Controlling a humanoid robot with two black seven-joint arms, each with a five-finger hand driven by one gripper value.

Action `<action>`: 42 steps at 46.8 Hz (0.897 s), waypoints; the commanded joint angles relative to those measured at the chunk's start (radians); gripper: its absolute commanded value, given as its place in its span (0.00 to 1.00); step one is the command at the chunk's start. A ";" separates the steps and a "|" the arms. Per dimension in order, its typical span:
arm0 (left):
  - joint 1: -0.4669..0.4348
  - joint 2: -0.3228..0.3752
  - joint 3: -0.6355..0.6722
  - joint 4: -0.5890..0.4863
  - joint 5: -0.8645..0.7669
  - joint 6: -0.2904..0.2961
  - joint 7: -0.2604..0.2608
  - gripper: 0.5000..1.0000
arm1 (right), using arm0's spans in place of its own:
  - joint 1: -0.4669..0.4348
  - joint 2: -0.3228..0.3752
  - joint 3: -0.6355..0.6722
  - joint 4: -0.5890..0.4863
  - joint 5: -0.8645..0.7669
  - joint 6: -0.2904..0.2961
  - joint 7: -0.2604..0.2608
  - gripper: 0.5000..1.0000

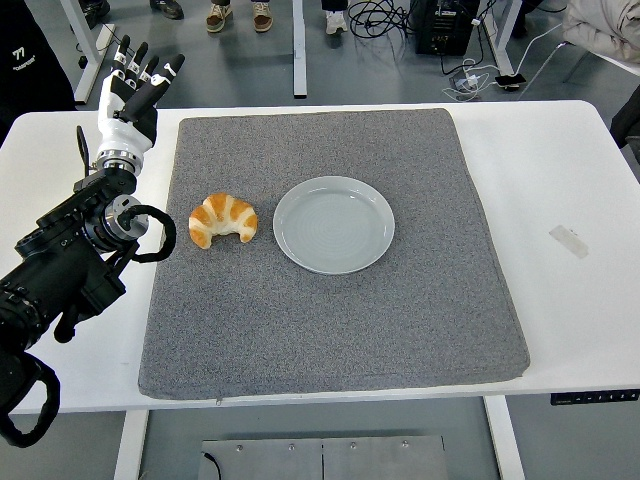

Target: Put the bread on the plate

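No part of the task is yet accomplished: the golden crescent-shaped croissant [222,219] is left on the grey mat just beside the empty pale round plate [334,224], while the white-fingered left hand [132,92] is raised, spread and empty.

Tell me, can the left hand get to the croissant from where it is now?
Probably yes. The left hand is raised, fingers spread, holding nothing, and only bare grey mat lies between it and the croissant.
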 commanded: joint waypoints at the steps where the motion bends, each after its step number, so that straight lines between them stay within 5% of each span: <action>1: 0.000 0.000 0.000 0.000 0.000 0.000 -0.002 0.97 | 0.000 0.000 0.000 0.000 0.000 0.000 0.000 1.00; 42: 0.000 0.015 0.066 -0.017 0.004 -0.028 0.002 0.97 | 0.000 0.000 0.000 0.000 0.000 0.000 0.000 1.00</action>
